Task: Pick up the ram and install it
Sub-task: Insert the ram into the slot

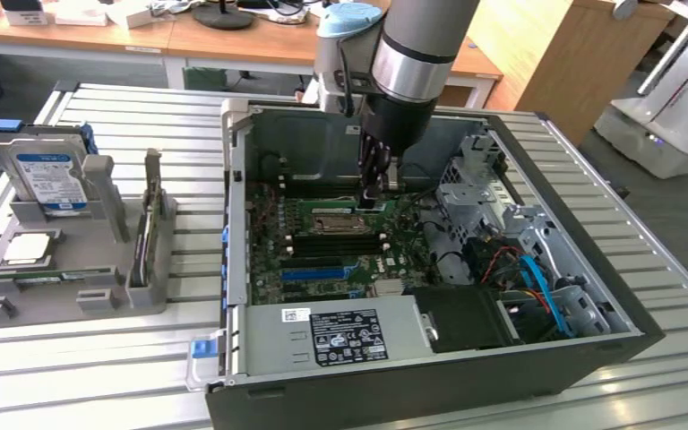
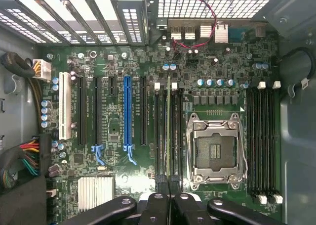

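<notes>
Green ram (image 2: 169,131), one stick, is pinched edge-on in the one closed hand (image 2: 169,186) over the motherboard (image 2: 111,131).

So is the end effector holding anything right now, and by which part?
Yes: the end effector is shut on the ram, pinching its flat faces at the long edge nearest the wrist.

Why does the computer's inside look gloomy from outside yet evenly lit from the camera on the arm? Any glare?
Exterior view: light gleams on the slatted table, while the case walls and the arm shade the motherboard. Wrist view: the board is evenly lit, light glows through the rear grille, the silver heatsink shines, the fingers, closed on the ram, are dark.
</notes>
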`<state>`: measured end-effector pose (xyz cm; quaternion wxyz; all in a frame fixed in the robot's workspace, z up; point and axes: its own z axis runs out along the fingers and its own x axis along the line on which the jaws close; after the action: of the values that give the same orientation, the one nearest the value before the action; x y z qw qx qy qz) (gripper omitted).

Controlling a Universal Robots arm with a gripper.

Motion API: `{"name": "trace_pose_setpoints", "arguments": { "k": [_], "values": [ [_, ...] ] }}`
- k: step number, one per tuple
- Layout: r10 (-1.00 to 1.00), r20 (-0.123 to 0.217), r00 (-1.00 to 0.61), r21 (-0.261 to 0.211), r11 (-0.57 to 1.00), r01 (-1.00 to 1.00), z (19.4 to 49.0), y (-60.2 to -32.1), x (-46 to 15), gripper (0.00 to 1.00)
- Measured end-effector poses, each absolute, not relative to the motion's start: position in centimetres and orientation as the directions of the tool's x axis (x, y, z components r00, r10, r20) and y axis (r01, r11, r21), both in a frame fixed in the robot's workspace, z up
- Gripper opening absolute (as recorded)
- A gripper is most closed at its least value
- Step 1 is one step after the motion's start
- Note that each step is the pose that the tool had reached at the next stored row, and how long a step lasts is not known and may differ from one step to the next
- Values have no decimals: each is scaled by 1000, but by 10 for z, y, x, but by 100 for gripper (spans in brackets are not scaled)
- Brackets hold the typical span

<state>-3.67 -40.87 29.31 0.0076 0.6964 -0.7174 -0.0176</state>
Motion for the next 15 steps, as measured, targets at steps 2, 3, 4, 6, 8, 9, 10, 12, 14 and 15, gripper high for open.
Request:
{"name": "trace_pose_setpoints", "arguments": {
  "k": [2, 3, 4, 6, 8, 9, 10, 12, 14, 15],
  "values": [
    [-999, -14, -30, 36, 30, -999, 293, -409, -37, 12],
    [-999, -14, -30, 36, 30, -999, 293, -409, -37, 12],
    [-999, -14, -30, 36, 30, -999, 293, -409, -37, 12],
    [-999, -14, -30, 36, 30, -999, 293, -409, -37, 12],
    [-999, -14, -30, 36, 30, -999, 292, -409, -37, 12],
    [-999, -14, -30, 36, 30, -999, 291, -409, -37, 12],
    [-999, -14, -30, 36, 29, -999, 291, -409, -37, 12],
    [-999, -14, -30, 36, 30, -999, 289, -409, -37, 12],
    [-999, -14, -30, 36, 30, -999, 288, -409, -37, 12],
    [-999, -14, -30, 36, 30, -999, 288, -409, -37, 12]
  ]
}}
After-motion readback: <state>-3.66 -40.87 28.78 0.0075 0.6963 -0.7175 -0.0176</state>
